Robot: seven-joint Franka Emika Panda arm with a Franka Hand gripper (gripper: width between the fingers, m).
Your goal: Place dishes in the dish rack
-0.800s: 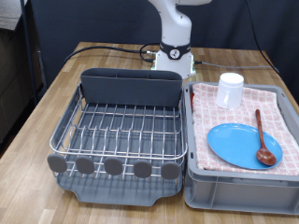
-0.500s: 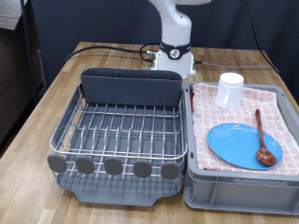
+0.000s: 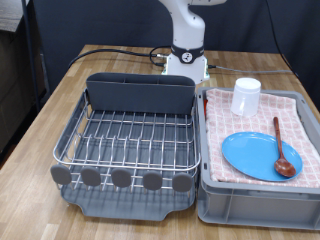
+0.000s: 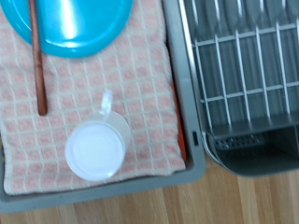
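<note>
- The gripper does not show in either picture, so I cannot tell if its fingers are apart or together. In the exterior view only the white arm (image 3: 186, 35) shows, going up and out past the top edge.
- The wrist camera looks straight down, and the white cup (image 4: 95, 147) sits almost under it. So the cup is the dish nearest the hand.
- The cup stands upside down with its mouth down. In the wrist view its handle (image 4: 106, 101) sticks out toward the blue plate (image 4: 70, 23).
- In the exterior view the cup (image 3: 245, 97) stands near the top of the grey bin (image 3: 255, 205), on the pink checked cloth (image 3: 300, 125).
- The blue plate (image 3: 260, 155) lies flat on the cloth, nearer the exterior view's bottom, apart from the cup.
- The wooden spoon (image 3: 281, 150) lies with its bowl on the plate and its handle pointing toward the exterior view's top. In the wrist view the spoon (image 4: 37, 65) lies beside the cup, not touching it.
- The dish rack (image 3: 125, 140) sits just beside the bin, on the exterior view's left. No dish is in it, so no dish has been put away.
- Compared with the earlier exterior pictures, nothing looks moved. The arm, cup, plate and spoon are all in the same spots.
</note>
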